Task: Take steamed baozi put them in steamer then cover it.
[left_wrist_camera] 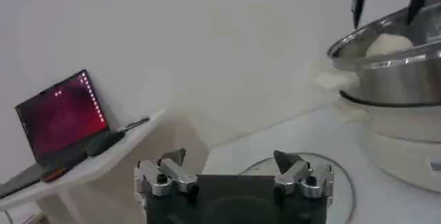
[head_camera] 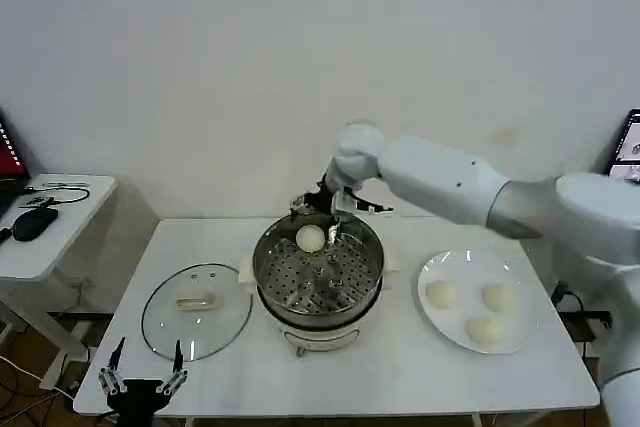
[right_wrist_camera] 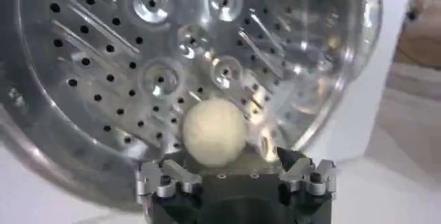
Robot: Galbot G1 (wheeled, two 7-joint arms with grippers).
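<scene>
The steel steamer (head_camera: 345, 297) stands mid-table with one steamed baozi (head_camera: 311, 238) lying on its perforated tray (right_wrist_camera: 138, 60) near the back wall. My right gripper (head_camera: 331, 211) hovers just above that bun, open. Its fingers stand wide on both sides of the baozi (right_wrist_camera: 213, 132) without touching it. Three more baozi (head_camera: 441, 294) lie on the white plate (head_camera: 465, 267) to the right. My left gripper (head_camera: 146, 357) hovers open and empty over the table's front left corner. From the left wrist view, the left gripper (left_wrist_camera: 231, 156) points toward the back wall, with the steamer (left_wrist_camera: 400, 74) off to the right.
The round glass lid (head_camera: 197, 309) lies flat on the table to the left of the steamer, just beyond the left gripper. A small side table (head_camera: 40, 247) with a laptop (left_wrist_camera: 62, 115) and a mouse stands off the table's left end.
</scene>
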